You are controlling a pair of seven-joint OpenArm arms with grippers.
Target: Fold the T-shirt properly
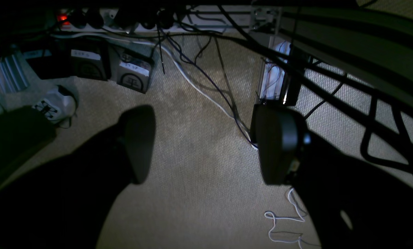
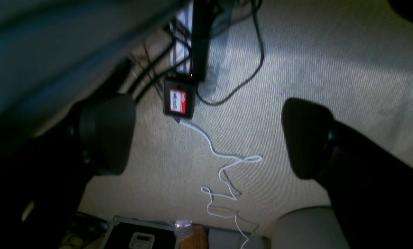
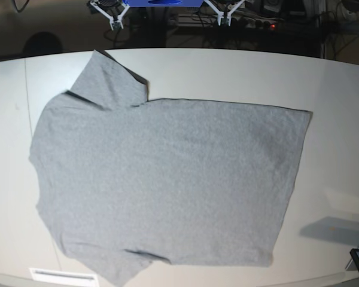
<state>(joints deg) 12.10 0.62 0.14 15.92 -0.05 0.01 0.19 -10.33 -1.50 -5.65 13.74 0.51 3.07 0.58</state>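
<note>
Grey T-shirt spread flat on a white table, both arms beyond the table's edge.

Heather-grey cloth of the T-shirt (image 3: 167, 185) fills most of the base view, plain side up, collar end toward the left of the frame, hem toward the right, one sleeve reaching the upper left and the other the bottom edge; the white table (image 3: 239, 72) shows bare around it. Neither wrist view shows the shirt, only beige carpet (image 1: 199, 155) with cables. The left gripper (image 1: 206, 145) has its dark fingers spread apart with nothing between them. The right gripper (image 2: 210, 135) stands wide apart too, holding nothing, above a loose white cord (image 2: 227, 180).
</note>
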